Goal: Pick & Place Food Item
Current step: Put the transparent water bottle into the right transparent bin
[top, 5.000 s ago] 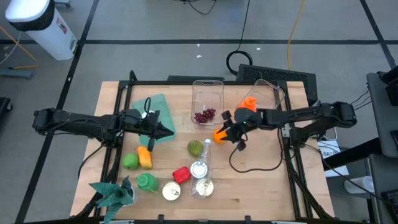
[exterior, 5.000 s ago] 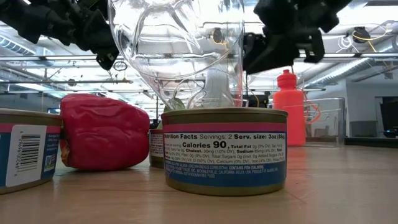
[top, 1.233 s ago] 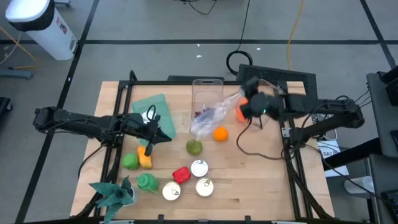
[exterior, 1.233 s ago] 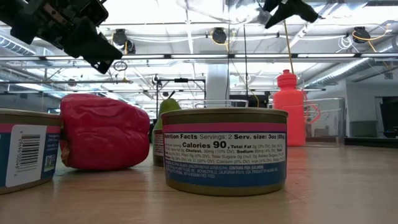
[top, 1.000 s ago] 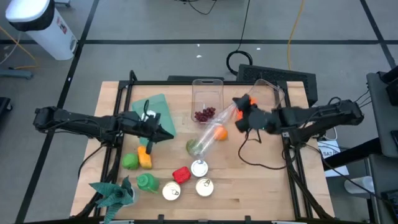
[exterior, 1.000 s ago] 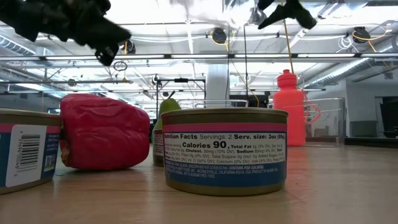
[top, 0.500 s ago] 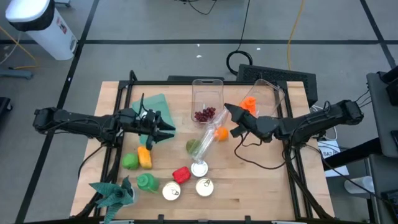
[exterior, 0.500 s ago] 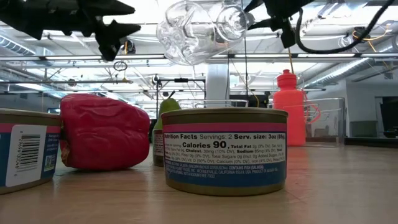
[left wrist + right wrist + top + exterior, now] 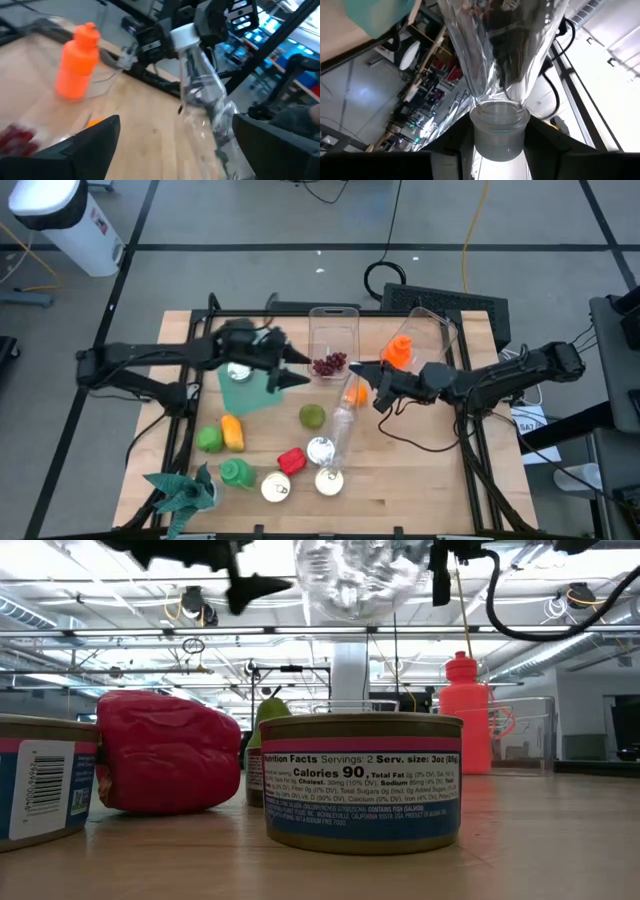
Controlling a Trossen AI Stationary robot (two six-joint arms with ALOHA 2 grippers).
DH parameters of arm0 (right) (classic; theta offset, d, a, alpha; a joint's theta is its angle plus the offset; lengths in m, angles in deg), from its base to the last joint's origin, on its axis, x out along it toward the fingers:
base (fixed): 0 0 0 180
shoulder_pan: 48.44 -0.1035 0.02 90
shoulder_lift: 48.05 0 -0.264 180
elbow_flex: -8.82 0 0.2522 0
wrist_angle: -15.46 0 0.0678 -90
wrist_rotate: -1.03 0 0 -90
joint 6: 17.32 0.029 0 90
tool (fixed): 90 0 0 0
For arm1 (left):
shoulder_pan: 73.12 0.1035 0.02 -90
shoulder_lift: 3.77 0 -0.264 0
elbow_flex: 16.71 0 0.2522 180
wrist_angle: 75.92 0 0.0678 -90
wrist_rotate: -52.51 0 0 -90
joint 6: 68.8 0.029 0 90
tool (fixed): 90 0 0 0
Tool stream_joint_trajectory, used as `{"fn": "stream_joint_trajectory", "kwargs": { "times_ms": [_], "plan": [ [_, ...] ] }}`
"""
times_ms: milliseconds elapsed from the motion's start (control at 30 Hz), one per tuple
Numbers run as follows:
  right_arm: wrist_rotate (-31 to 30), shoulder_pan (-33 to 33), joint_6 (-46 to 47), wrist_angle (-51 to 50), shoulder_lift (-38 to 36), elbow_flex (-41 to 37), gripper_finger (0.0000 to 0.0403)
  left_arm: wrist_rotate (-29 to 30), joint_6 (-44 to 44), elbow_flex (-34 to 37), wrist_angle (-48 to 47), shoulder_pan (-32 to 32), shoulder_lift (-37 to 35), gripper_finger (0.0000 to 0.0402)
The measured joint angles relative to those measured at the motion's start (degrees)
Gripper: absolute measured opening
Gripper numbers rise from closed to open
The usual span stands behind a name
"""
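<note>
A clear, crumpled plastic bottle (image 9: 343, 430) with a white cap (image 9: 185, 35) hangs over the table's middle, and my right gripper (image 9: 372, 380) is shut on it. An orange (image 9: 353, 393) and a green pear (image 9: 313, 416) lie on the wood beside it. Red grapes (image 9: 329, 364) sit in a clear tub (image 9: 333, 330). A red pepper (image 9: 165, 752) lies among the cans. My left gripper (image 9: 298, 368) stands open above the green cloth's (image 9: 250, 383) right edge, next to the tub. It touches nothing, and its fingers (image 9: 95, 145) frame the bottle from a distance. My right gripper pinches the bottle's white cap between its two fingers. The fingers come from the table's right side, roughly level. The bottle is lifted clear and slants away from the fingers, its base (image 9: 335, 468) out over the cans toward the near edge.
Three cans (image 9: 320, 450) (image 9: 275, 487) (image 9: 328, 480) stand near the front. A yellow pepper (image 9: 232, 431), a green one (image 9: 208, 440), a green bottle (image 9: 237, 472) and a teal potted plant are at the near left. An orange bottle (image 9: 400, 350) and a second clear tub (image 9: 435, 330) are at the far right.
My left gripper has opened wide, risen and gone toward the table's far right, from over the green cloth to beside the grape tub. My right gripper has swung the bottle about its cap, so the base has moved from over the pear toward the near edge, above the cans.
</note>
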Motion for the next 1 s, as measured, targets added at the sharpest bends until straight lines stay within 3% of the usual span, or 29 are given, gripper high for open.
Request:
{"fn": "stream_joint_trajectory", "kwargs": {
  "times_ms": [233,400,767,867,1000],
  "plan": [
    [1.0,0.6,-1.1,0.1,0.5,0.0,0.0122,-8.8,1.1,-14.7,-3.0,0.0,15.5,0.0397],
    [0.5,0.6,-1.5,0.0,1.3,0.0,0.0128,-11.4,3.7,-22.3,-5.7,-1.3,23.6,0.0397],
    [-3.7,0.6,-1.3,0.7,2.2,-0.2,0.0127,-13.3,4.8,-24.7,-2.8,-3.4,31.3,0.0396],
    [-3.9,0.7,-0.1,0.7,2.2,-0.2,0.0127,-12.0,6.7,-24.7,-2.5,-3.7,31.4,0.0375],
    [-3.8,0.7,1.4,0.6,2.2,-0.2,0.0127,-10.4,7.2,-24.7,-1.4,-4.4,31.4,0.0302]
  ]
}}
